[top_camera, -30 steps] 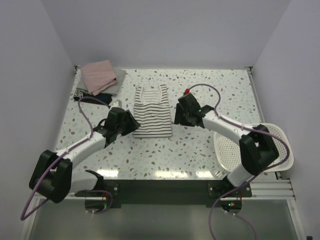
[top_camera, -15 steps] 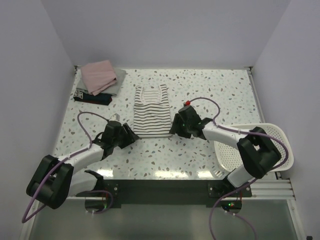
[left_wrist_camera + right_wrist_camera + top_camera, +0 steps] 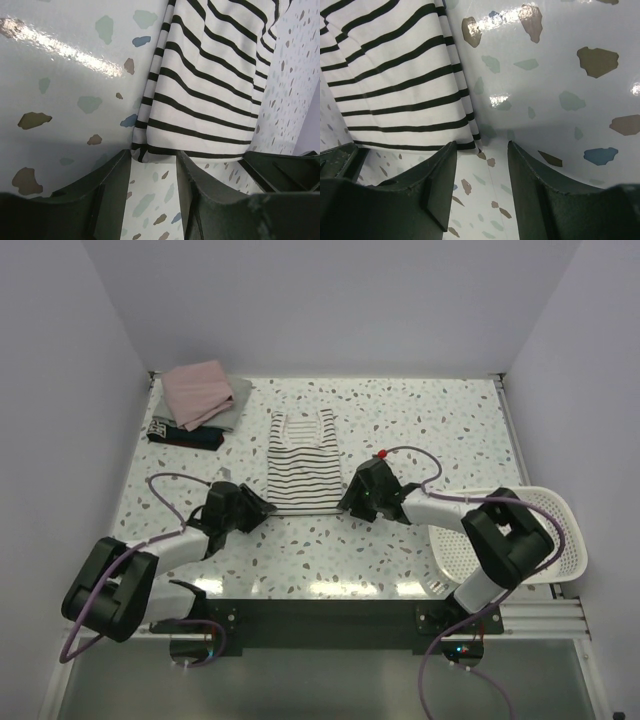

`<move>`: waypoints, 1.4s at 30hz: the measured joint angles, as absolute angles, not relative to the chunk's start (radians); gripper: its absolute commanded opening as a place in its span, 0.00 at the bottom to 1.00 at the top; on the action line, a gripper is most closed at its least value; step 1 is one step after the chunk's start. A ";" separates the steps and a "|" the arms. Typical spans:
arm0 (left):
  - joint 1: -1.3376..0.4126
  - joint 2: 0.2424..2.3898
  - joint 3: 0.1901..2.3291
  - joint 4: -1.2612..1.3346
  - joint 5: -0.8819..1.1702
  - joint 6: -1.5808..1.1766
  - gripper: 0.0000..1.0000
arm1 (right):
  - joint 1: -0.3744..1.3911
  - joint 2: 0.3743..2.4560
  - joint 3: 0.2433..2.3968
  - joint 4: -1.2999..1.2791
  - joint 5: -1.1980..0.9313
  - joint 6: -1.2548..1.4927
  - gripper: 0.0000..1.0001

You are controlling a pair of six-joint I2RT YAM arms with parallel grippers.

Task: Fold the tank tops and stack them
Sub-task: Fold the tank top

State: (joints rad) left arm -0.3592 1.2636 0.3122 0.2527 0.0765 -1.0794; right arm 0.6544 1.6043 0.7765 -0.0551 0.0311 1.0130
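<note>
The white tank top with black stripes [image 3: 303, 464] lies flat in the middle of the table, straps toward the back. My left gripper [image 3: 264, 511] is open and low at its near left hem corner [image 3: 141, 150]. My right gripper [image 3: 344, 505] is open and low at its near right hem corner [image 3: 475, 142]. In both wrist views the corner sits just ahead of the spread fingers, with bare table between them. A folded pink top [image 3: 197, 390] lies on a grey-green one [image 3: 237, 403] and a dark navy one [image 3: 187, 435] at the back left.
A white slotted basket [image 3: 515, 540] stands at the right near edge, beside the right arm's base. The speckled tabletop [image 3: 430, 430] is walled at the back and sides.
Both grippers have moved toward the near edge along the striped top's sides, down to its hem corners. The top's hem still lies about where it did.
</note>
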 measured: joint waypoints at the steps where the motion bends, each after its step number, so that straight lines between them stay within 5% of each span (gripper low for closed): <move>1: -0.358 1.267 0.312 0.257 0.076 -1.084 0.46 | 0.654 1.607 0.773 -0.045 0.031 1.024 0.49; 10: -0.355 1.314 0.313 0.302 0.073 -1.100 0.34 | 0.656 1.644 0.765 0.041 0.023 1.084 0.40; 13: -0.355 1.341 0.316 0.321 0.072 -1.097 0.19 | 0.658 1.651 0.766 0.047 0.026 1.085 0.25; 14: -0.355 1.350 0.317 0.327 0.072 -1.097 0.11 | 0.660 1.655 0.766 0.046 0.028 1.083 0.13; 17: -0.355 1.362 0.318 0.336 0.074 -1.088 0.00 | 0.668 1.664 0.768 0.041 0.038 1.075 0.02; 24: -0.421 1.241 0.275 0.241 0.060 -1.072 0.00 | 0.716 1.633 0.773 -0.029 0.086 1.001 0.00; 34: -0.655 0.669 0.182 -0.259 0.017 -1.135 0.00 | 1.032 1.214 0.612 -0.309 0.201 0.972 0.00; 42: -0.673 0.573 0.477 -0.537 -0.025 -1.131 0.00 | 1.079 1.076 0.766 -0.544 0.299 0.967 0.00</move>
State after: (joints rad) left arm -0.6727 0.5728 0.4767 -0.5365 -0.0250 -1.1313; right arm 1.0790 1.0756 0.7662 -0.5438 0.2989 0.9672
